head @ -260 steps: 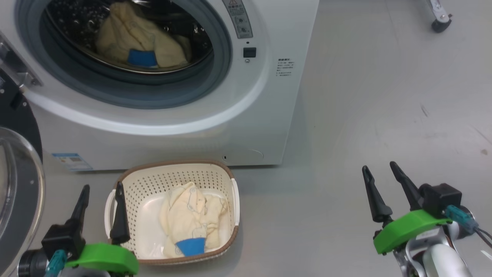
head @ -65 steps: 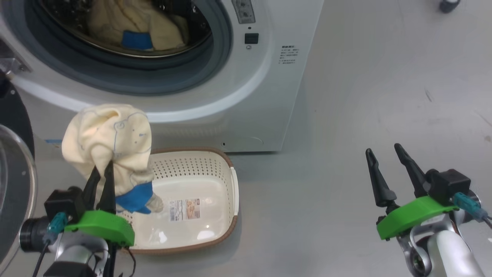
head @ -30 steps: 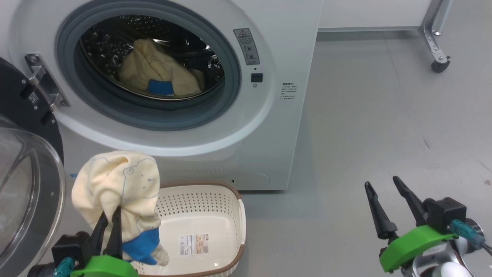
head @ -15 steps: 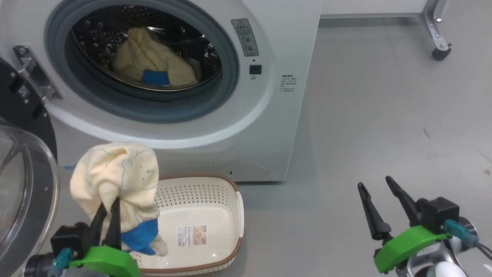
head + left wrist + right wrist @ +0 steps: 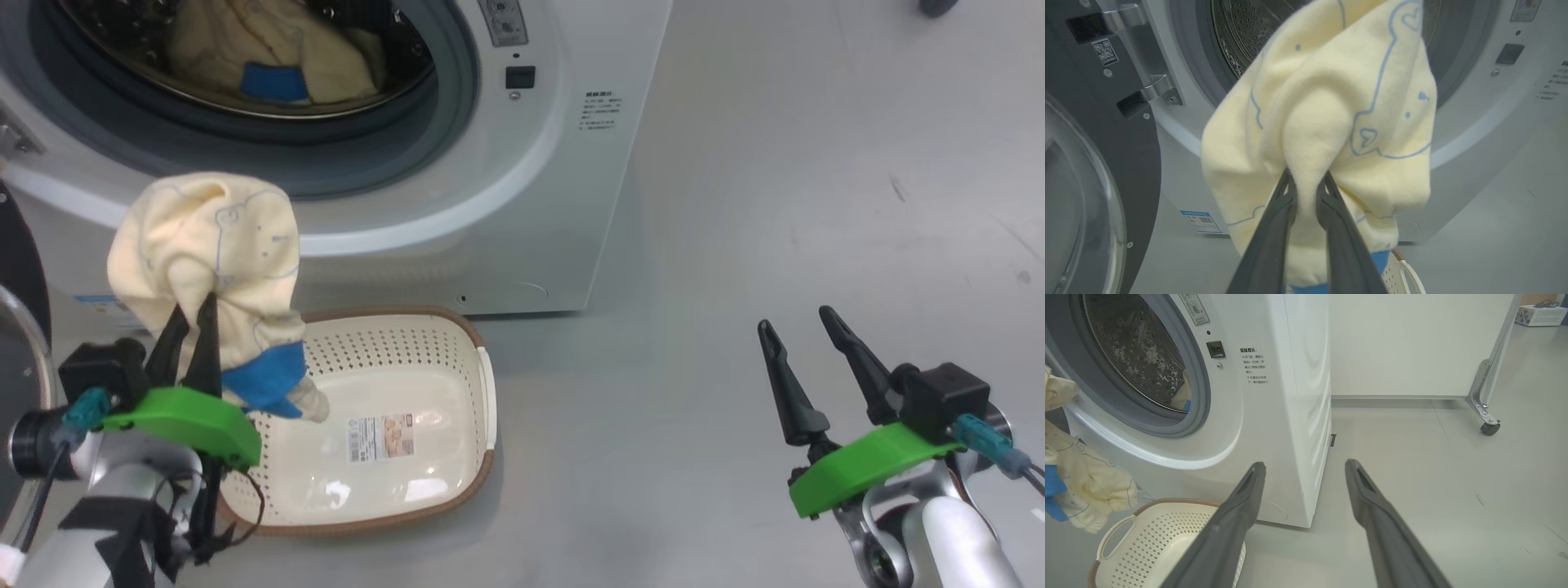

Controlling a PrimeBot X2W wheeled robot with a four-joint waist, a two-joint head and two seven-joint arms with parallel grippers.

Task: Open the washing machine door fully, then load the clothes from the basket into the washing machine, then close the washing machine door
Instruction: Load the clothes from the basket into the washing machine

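Pinching cream garment point(image 5: 204, 237), left hand point(image 5: 193, 309) near basket point(image 5: 384, 343)

The head camera looks steeply down from above at the front of the large white front-loading washing machine point(image 5: 539, 204), the grey floor point(image 5: 775, 204) and the small cream perforated plastic basket point(image 5: 384, 347) with a brown rim. The left wrist camera faces the machine's front, sighting along the left gripper point(image 5: 1306, 181), with a pale cream-yellow bear-print garment point(image 5: 1323, 114) very near the lens and the round glossy black-rimmed door point(image 5: 1139, 171) at its left. The right wrist camera sits low, looking along the right gripper point(image 5: 1304, 463) obliquely at the machine's front corner. All three share the machine's front and the garment.
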